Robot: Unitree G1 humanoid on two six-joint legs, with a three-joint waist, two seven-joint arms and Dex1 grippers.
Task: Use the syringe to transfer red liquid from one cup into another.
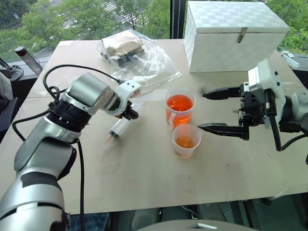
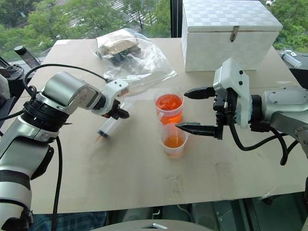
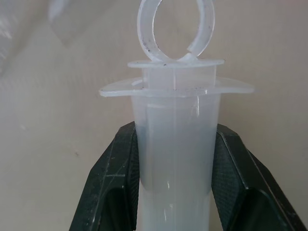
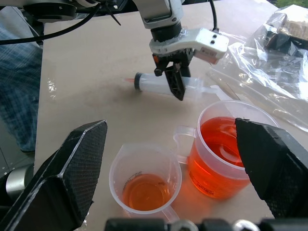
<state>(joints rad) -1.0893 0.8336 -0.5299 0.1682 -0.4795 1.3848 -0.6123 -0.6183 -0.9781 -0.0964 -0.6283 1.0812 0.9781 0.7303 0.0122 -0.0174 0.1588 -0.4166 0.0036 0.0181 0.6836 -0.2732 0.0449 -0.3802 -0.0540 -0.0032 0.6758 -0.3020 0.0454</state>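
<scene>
the syringe (image 1: 118,128) sits in the left gripper (image 1: 129,114), whose two black fingers (image 3: 118,187) are clamped on either side of the clear barrel just below the flange, plunger ring at the far end. dark plunger seal and orange-tinted tip point to the front left, nearly level with the table (image 1: 144,178), left of the cups; whether the tip touches the tabletop, cannot tell. barrel looks empty, cloudy white.

the taller cup (image 1: 180,108) holds orange-red liquid (image 1: 180,102) well over halfway up, with a white strip on its side, no readable writing. just in front of it, touching or nearly so, the smaller cup (image 1: 186,140) with a pour lip holds a shallow layer of the same liquid at the bottom. faint graduation marks on it, not legible.

right gripper (image 1: 211,109) hovers just beside the cups, fingers spread wide, holding nothing.

behind the cups a crumpled clear plastic bag (image 1: 137,55) holds tan and dark items, and a white box (image 1: 236,33) with a metal latch is shut. a dark-capped bottle (image 1: 28,58) stands off the table's left edge.
</scene>
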